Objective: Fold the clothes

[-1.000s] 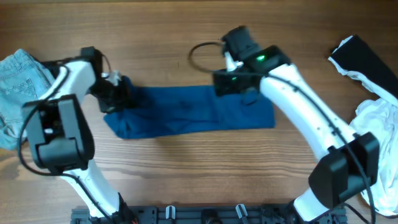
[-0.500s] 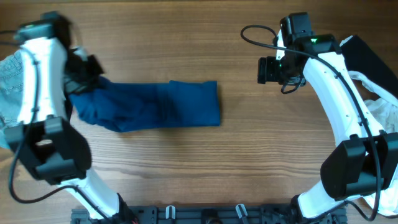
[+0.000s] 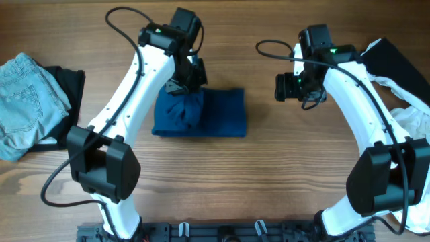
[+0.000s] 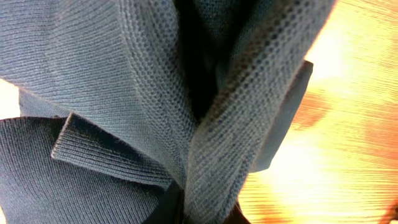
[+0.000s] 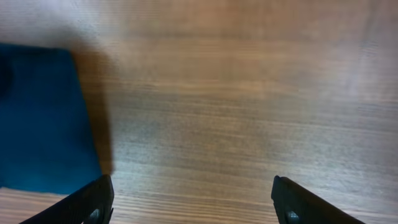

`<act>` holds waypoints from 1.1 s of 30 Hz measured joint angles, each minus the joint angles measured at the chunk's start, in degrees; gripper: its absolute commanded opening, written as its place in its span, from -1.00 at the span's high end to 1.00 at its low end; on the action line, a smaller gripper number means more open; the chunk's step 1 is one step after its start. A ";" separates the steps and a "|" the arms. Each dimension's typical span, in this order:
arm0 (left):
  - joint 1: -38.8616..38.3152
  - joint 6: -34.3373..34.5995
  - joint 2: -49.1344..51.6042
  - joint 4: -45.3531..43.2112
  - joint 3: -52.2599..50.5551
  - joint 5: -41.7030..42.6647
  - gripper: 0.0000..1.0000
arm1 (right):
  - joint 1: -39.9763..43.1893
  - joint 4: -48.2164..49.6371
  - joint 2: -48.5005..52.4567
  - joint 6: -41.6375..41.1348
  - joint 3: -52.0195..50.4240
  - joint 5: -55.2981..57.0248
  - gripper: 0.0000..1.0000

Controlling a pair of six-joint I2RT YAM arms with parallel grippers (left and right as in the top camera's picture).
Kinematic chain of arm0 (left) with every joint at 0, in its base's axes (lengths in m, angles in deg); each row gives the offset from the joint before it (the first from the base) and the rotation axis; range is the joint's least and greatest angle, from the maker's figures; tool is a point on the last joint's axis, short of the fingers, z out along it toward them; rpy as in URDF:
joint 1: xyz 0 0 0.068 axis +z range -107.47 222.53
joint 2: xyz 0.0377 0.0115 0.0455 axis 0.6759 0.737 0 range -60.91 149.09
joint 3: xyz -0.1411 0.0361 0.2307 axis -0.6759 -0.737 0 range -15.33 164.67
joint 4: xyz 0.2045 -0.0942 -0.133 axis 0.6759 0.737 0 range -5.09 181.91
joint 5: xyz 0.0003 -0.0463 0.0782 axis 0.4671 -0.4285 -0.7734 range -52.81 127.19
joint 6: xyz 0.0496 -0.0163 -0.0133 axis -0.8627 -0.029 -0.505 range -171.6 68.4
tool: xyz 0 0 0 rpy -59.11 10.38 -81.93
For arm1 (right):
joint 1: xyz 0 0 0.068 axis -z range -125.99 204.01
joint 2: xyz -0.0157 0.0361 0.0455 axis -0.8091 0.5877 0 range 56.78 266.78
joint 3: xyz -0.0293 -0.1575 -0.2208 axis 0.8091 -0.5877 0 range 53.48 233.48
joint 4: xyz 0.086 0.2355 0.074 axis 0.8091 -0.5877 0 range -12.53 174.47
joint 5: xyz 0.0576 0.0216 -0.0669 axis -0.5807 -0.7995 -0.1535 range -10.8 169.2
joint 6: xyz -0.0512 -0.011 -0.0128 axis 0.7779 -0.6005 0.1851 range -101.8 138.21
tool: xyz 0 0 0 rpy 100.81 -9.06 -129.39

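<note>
At the far left of the wooden table (image 3: 282, 168) lies a light blue denim garment (image 3: 23, 94), with a black garment (image 3: 69, 86) partly under its right edge. Both are well apart from the work.

The blue knit garment (image 3: 218, 114) lies left of the table's centre as a folded rectangle, its left part bunched up. The left gripper (image 3: 185, 87) is above that bunched part. In the left wrist view its jaws are closed on a raised fold of the knit (image 4: 205, 124), which fills the view.

The right gripper (image 3: 281, 87) hovers over bare wood just right of the blue garment's edge (image 5: 43, 118), its fingers (image 5: 93, 199) spread wide and empty.

At the far right lie a black cloth (image 3: 396, 64) and a crumpled white garment (image 3: 411, 124).
</note>
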 measured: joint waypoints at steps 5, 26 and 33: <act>-3.15 1.97 0.00 -2.82 0.00 0.04 0.60 | 0.00 3.26 0.00 0.02 -4.37 -0.02 -0.61; 3.34 3.85 0.00 -1.64 0.00 -3.93 0.44 | -4.94 9.86 7.17 -1.11 -5.99 -12.28 -0.45; 16.39 4.42 0.00 -0.79 -1.40 -4.26 0.21 | -8.76 12.76 2.71 -1.07 -5.11 -21.70 -0.47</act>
